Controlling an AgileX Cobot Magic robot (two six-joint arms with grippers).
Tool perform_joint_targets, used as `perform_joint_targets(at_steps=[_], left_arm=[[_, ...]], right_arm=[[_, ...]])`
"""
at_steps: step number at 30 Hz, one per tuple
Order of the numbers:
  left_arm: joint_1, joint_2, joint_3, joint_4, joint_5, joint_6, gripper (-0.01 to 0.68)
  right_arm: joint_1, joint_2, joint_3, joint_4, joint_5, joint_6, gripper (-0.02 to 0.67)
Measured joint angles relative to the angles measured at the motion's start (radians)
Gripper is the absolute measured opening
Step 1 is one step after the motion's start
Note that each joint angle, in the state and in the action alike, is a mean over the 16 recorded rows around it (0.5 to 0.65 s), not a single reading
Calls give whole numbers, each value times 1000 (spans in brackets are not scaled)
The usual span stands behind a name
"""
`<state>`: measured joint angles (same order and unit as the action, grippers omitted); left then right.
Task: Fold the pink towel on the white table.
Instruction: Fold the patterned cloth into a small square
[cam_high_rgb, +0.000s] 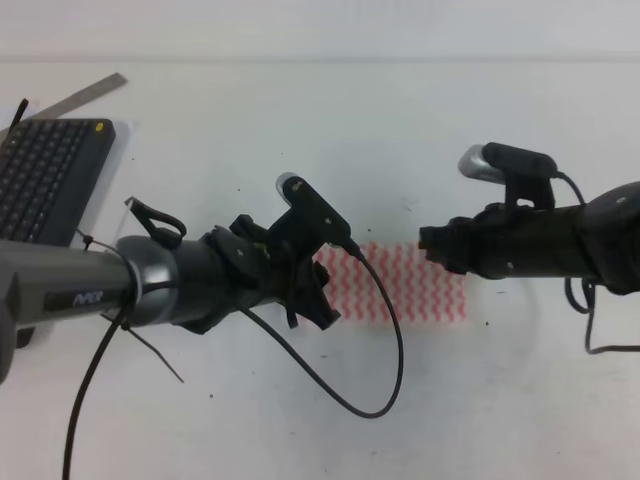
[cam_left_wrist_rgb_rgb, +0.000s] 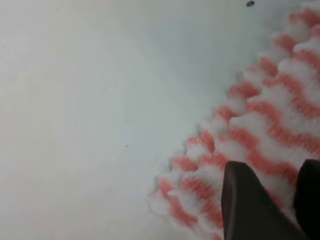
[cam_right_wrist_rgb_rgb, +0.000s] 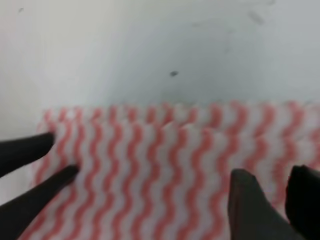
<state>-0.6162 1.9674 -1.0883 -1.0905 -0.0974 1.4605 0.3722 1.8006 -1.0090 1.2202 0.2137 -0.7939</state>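
The pink towel (cam_high_rgb: 415, 283) lies flat mid-scene on the white table (cam_high_rgb: 330, 120), between my arms. It looks thin, limp and light, so I'd pinch its corners. My left gripper (cam_left_wrist_rgb_rgb: 272, 200) and right gripper (cam_right_wrist_rgb_rgb: 272, 202) hover wide open, holding nothing.

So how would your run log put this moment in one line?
pink towel: on white table | left claw: over its corner | right claw: over its far edge

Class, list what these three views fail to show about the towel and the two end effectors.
- Towel: high view, left part hidden by the left arm.
- Left end effector: wrist view, fingers cut off by the bottom edge.
- Right end effector: blurred; grip unclear.
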Motion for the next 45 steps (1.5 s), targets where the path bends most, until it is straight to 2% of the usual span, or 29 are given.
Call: perform_joint_targets(at_steps=[13, 23, 37, 45], left_arm=[[0, -90, -2, -15, -7, 0, 223], [6, -89, -79, -76, 61, -3, 223], [62, -46, -132, -222, 176, -10, 221], [120, -38, -132, -228, 240, -115, 223]], right_arm=[[-39, -1, -3, 0, 71, 0, 169], [-51, -2, -20, 7, 84, 1, 170], [-55, -2, -29, 8, 102, 1, 170], [-55, -2, -29, 8, 119, 3, 169]])
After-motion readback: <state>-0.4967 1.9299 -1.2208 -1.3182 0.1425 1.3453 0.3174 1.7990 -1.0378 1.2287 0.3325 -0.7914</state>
